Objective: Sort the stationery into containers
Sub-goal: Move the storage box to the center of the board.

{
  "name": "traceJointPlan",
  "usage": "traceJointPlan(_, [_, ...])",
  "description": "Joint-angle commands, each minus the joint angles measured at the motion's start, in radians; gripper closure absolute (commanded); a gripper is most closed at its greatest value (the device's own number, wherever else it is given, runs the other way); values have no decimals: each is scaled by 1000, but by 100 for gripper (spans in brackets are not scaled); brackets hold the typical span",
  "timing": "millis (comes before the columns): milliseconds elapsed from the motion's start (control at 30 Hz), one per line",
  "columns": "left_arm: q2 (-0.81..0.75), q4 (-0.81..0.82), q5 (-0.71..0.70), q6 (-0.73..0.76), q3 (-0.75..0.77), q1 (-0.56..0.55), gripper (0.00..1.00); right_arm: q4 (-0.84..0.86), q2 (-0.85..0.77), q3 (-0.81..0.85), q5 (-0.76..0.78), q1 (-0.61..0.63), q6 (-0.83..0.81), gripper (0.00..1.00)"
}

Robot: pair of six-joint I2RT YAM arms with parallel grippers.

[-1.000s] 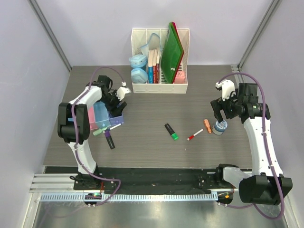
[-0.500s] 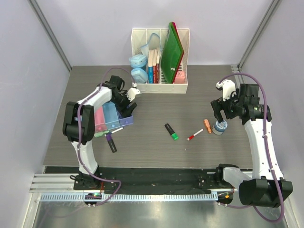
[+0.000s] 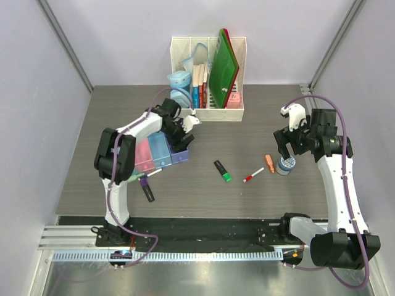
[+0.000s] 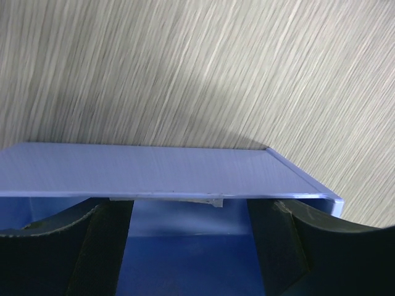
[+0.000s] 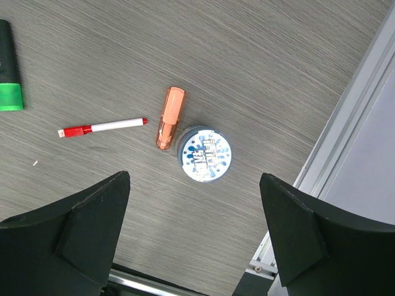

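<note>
Top external view, left to right. Dark wood-grain bench (image 3: 247, 129) enclosed by pale walls (image 3: 123, 37).

- Pink tray (image 3: 143, 155), light blue tray (image 3: 162, 150) and purple tray (image 3: 179, 155): side by side, left of centre.
- Marker with purple end (image 3: 147, 192): flat on the bench just in front of the trays.
- White rack (image 3: 207, 114): back centre, holding pale blue cases (image 3: 179, 80), books (image 3: 199, 86) and green folders (image 3: 223, 65).
- Marker with green end (image 3: 223, 171), red-capped pen (image 3: 253, 175), orange piece (image 3: 269, 163), blue-lidded pot (image 3: 286, 164): loose on the bench, centre to right.

Left wrist view only: the pale wall of the purple tray runs straight across, and two dark fingers (image 4: 102, 246) sit apart behind it, tips hidden by that wall. Whether they press the tray cannot be told.

Right wrist view only: the orange piece lies touching the pot's side; the pot lid carries a blue-and-white print; the pen's tip lies close to the orange piece.

Left arm: reaches forward and bends to the right, with the left hand (image 3: 184, 139) tipped down at the purple tray.

Right arm: raised, elbow out, with the right hand (image 3: 287, 150) spread wide above the pot and holding nothing.
</note>
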Motion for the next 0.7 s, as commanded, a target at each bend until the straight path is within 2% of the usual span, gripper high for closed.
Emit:
traceJointPlan(0, [19,36,7,-28,45,-52,28,-3,-15,32,-16,-5,-6,9])
traceJointPlan(300, [36,53,-27,-86,134,-120,27,-3,-9,32,-25,-5,0,9])
traceJointPlan(533, [-90,108,-125,-144,180,-120,23,5,-8,18,-31,-5,0,9])
traceJointPlan(667, [-165,49,-205,-166,209,-120,23,5,-14,18,-37,-5,3,9])
